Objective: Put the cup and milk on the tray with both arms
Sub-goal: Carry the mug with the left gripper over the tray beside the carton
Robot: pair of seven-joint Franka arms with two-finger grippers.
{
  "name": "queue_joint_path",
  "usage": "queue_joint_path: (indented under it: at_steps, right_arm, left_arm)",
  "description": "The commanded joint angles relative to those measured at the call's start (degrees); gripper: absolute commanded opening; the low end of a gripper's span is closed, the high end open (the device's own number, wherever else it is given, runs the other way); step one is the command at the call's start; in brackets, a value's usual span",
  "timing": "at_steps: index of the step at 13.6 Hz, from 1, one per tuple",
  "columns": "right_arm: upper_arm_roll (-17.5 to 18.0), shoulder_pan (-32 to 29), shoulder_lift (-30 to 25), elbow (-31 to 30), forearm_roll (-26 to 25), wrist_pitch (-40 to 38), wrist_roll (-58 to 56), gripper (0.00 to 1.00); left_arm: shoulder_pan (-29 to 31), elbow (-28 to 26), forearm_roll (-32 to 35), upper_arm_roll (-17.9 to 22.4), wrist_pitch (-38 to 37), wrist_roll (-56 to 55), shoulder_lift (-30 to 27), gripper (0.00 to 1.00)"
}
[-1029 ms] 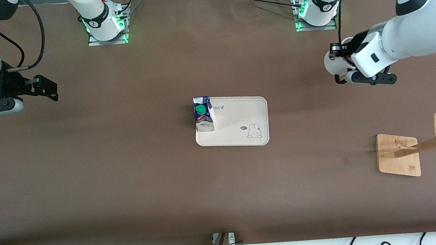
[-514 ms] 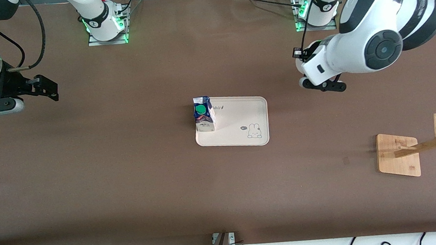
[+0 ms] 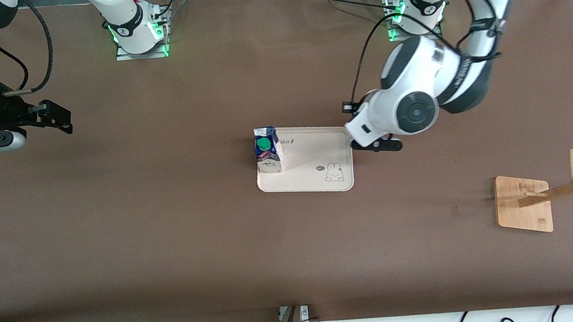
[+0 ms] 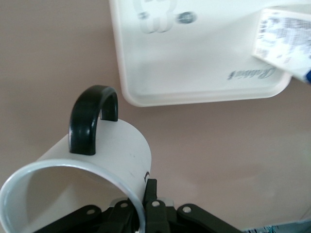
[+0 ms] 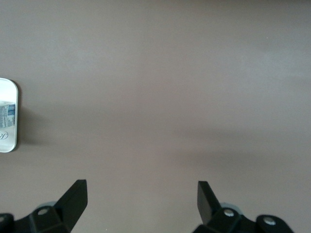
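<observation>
The cream tray point(image 3: 317, 153) lies mid-table. The milk point(image 3: 268, 155) stands upright on the tray's end toward the right arm. My left gripper point(image 3: 376, 145) hangs just off the tray's edge toward the left arm's end; the arm hides the cup in the front view. In the left wrist view the white cup point(image 4: 92, 165) with its black handle point(image 4: 90, 116) is tilted, and my left gripper point(image 4: 143, 194) is shut on its wall at the rim. The tray point(image 4: 194, 92) and milk point(image 4: 286, 46) lie just past the cup. My right gripper point(image 3: 60, 118) waits open over bare table, point(image 5: 142, 196) holding nothing.
A wooden rack point(image 3: 523, 202) with slanted pegs stands toward the left arm's end, nearer the front camera than the tray. Cables lie along the table's near edge. The tray's edge point(image 5: 7, 90) shows in the right wrist view.
My left arm has swung from its end of the table in to the tray's edge, carrying the cup. The right arm has barely moved.
</observation>
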Motion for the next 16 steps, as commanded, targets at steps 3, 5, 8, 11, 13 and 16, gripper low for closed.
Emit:
queue_joint_path:
  at_steps: [3, 5, 8, 11, 13, 16]
  right_arm:
    - [1.39, -1.33, -0.74, -0.48, -0.63, -0.48, 0.15, 1.0]
    - [1.13, -1.33, -0.56, -0.48, -0.55, -0.31, 0.15, 1.0]
    - [1.04, -1.33, -0.56, -0.48, -0.55, -0.31, 0.24, 1.0]
    - [1.48, -1.33, -0.74, -0.48, -0.55, -0.57, 0.24, 1.0]
    - [1.39, -1.33, -0.74, -0.48, -0.55, -0.75, 0.24, 1.0]
    - [1.39, -1.33, -0.74, -0.48, -0.55, -1.01, 0.24, 1.0]
  left_arm:
    - [-8.36, 8.02, 1.99, 0.88, 5.4, -7.47, 8.84, 0.0]
    - [-10.29, 8.02, 6.61, 0.89, 9.61, -8.35, 10.77, 0.0]
    - [-12.32, 7.93, 13.91, 1.23, 14.72, -16.24, 13.24, 0.0]
    - [-12.32, 7.5, 14.56, 1.41, 18.4, -18.1, 15.17, 0.0]
    - [-12.06, 7.32, 14.64, 1.32, 19.22, -19.43, 15.18, 0.0]
    - [-11.79, 6.88, 14.64, 1.32, 20.36, -19.43, 15.88, 0.0]
